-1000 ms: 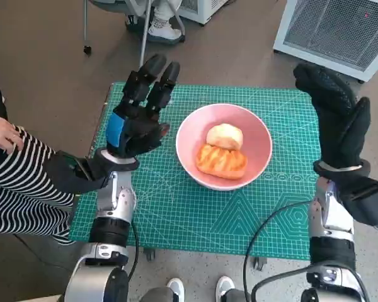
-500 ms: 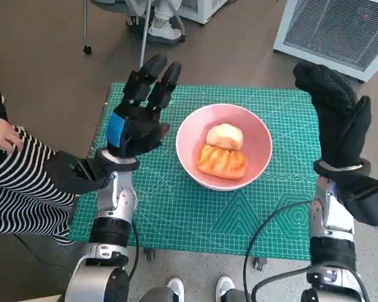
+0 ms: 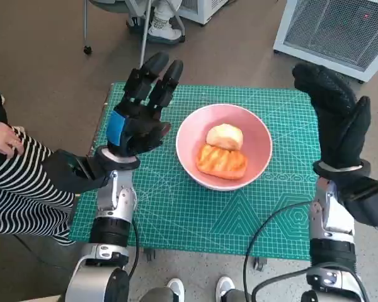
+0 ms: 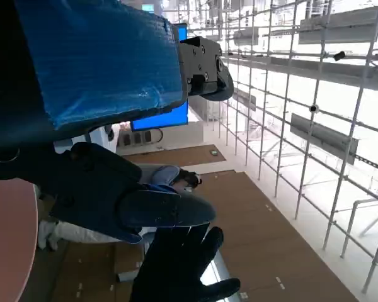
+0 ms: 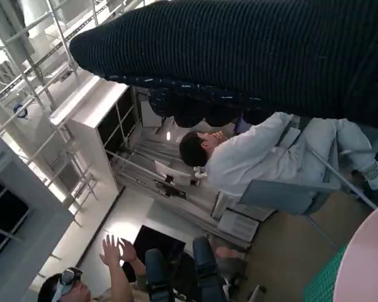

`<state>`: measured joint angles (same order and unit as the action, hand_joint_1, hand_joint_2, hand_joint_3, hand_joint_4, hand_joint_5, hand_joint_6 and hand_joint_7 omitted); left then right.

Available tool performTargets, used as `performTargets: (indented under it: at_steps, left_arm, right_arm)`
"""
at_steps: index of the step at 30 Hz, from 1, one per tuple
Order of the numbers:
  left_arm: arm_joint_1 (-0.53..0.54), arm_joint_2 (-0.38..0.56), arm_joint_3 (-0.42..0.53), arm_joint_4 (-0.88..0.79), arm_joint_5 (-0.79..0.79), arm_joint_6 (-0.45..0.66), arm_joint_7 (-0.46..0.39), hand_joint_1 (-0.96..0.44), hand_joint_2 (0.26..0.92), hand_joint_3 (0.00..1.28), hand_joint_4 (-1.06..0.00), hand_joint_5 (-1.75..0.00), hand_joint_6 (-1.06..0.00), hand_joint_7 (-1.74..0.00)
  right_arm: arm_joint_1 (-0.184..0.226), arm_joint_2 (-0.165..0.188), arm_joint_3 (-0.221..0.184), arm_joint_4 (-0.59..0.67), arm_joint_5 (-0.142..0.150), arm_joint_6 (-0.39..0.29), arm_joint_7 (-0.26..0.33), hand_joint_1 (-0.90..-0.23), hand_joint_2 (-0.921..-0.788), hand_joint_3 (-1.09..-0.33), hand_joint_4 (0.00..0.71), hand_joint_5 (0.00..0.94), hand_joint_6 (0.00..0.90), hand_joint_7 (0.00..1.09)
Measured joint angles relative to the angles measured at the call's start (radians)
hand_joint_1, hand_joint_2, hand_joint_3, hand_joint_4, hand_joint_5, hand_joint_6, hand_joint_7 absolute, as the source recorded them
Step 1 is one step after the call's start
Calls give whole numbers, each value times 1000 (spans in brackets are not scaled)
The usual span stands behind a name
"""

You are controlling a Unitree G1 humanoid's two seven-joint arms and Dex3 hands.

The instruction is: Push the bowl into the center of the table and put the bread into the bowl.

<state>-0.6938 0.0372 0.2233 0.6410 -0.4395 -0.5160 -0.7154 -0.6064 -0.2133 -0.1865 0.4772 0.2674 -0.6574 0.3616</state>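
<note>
While both empty hands (image 3: 140,116) (image 3: 337,116) spread, bread (image 3: 222,161) in bowl (image 3: 192,135) only overhead.

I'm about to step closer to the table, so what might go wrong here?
1. Both hands are raised and spread beside the pink bowl: the left hand and right hand flank it, so an inward swing might knock it.
2. The person's hand lies near the left arm; a sideways move may brush it.
3. The two breads, bread roll and grilled bread, sit side by side; a jolt might shift the roll.
</note>
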Motion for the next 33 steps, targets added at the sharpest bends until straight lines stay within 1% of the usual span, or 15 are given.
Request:
performTargets:
  at_steps: [33]
  left_arm:
    - [27, 2, -12, -37, 2, 26, 7, -501, 914, 269, -160, -31, 1, -535]
  right_arm:
    - [3, 5, -1, 18, 0, -18, 0, -744, -921, -785, 136, 0, 39, 472]
